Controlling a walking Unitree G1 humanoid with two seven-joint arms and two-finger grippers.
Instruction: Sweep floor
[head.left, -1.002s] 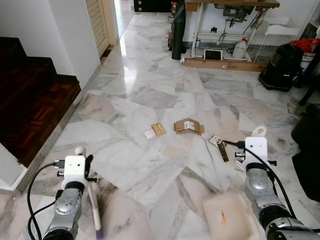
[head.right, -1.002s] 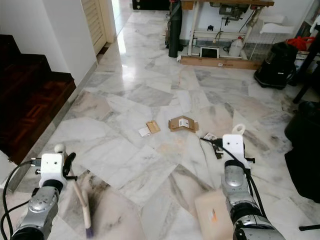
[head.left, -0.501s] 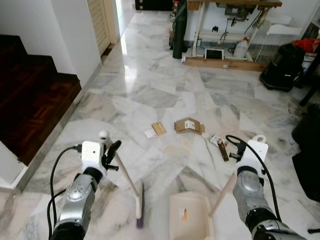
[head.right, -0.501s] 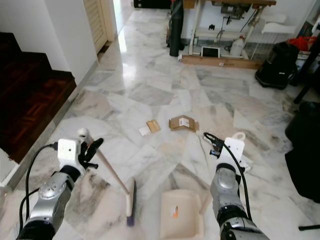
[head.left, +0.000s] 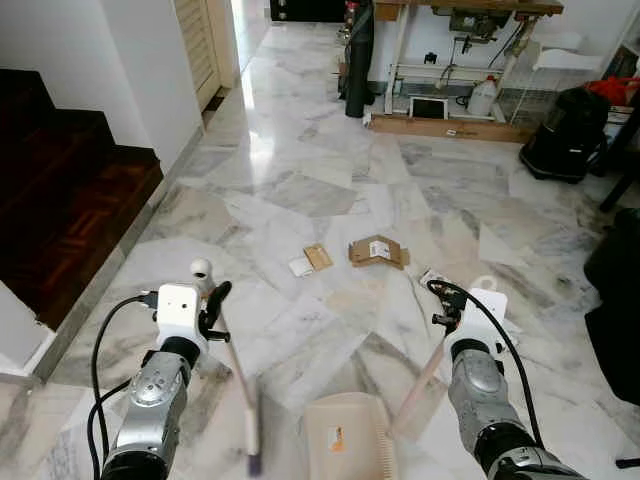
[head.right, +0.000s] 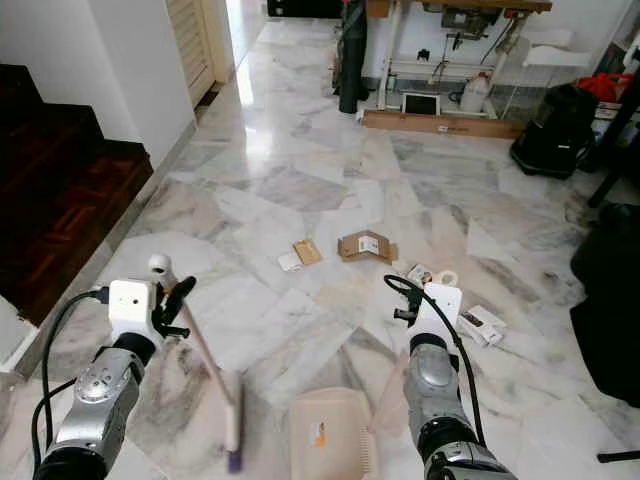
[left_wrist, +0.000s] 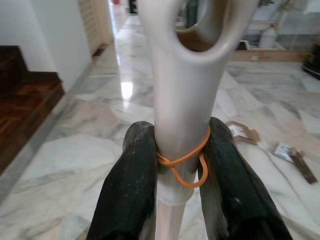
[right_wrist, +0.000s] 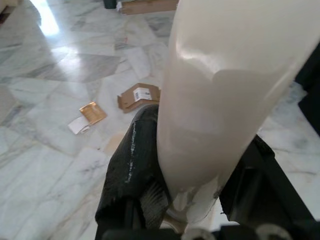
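Observation:
My left gripper (head.left: 213, 302) is shut on the pale handle of a broom (head.left: 233, 368). The broom slants down to its blurred head (head.left: 252, 445) on the marble floor close in front of me. In the left wrist view the black fingers (left_wrist: 131, 181) clamp the handle (left_wrist: 186, 100), which has an orange rubber band around it. My right gripper (head.left: 444, 322) is shut on the handle of a beige dustpan (head.left: 340, 446) resting on the floor beside the broom head. Ahead lie a torn cardboard piece (head.left: 377, 251), a brown card (head.left: 317, 257), a white scrap (head.left: 299, 267) and wrappers (head.left: 433, 280).
Dark wooden stairs (head.left: 60, 190) rise on the left beside a white wall. A workbench with clutter (head.left: 450, 60) stands at the back, with a black vacuum (head.left: 563, 135) to its right. A black object (head.left: 615, 290) is at the right edge. Open marble floor stretches between.
The broom head has swung back toward me and a little left, blurred in motion. The dustpan and my right gripper have shifted left. The litter lies where it was.

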